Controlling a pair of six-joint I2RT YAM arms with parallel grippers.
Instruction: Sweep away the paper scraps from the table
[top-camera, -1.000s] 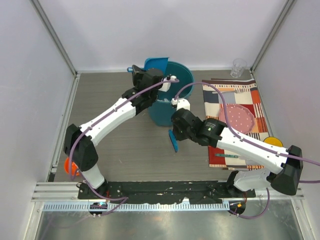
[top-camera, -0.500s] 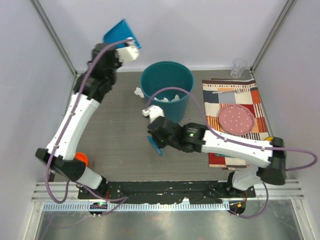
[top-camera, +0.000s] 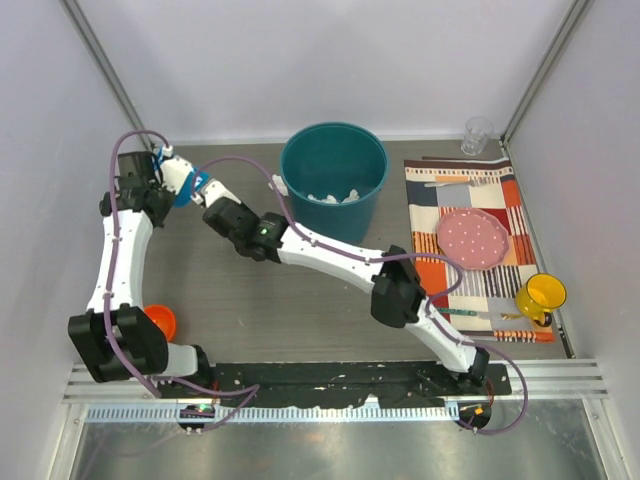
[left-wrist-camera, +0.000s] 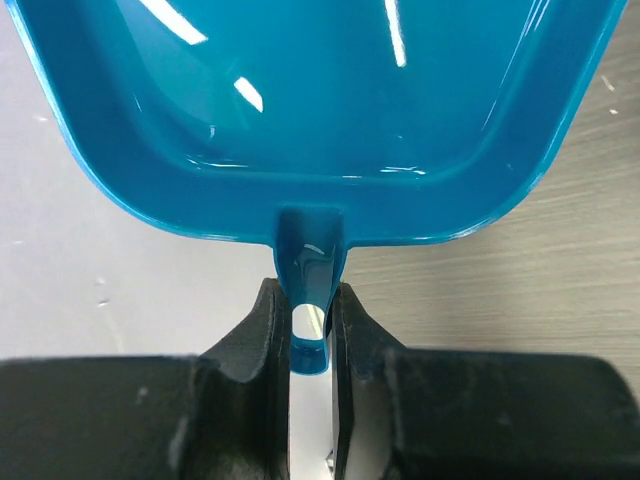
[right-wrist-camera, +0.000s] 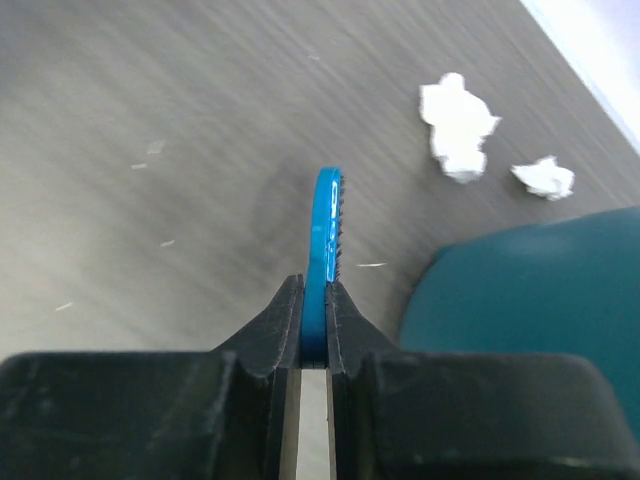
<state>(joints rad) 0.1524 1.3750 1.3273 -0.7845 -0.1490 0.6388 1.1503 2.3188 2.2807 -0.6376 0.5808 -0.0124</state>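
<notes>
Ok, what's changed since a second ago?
The left arm swung the dustpan away from over the teal bin, up, then down to the far-left area of the table. The right arm reached left across the table, bringing the brush near the dustpan. Nothing let go: left jaws stay shut on the dustpan's handle, right jaws on the brush. The bin and the paper scraps beside it stayed put.
</notes>
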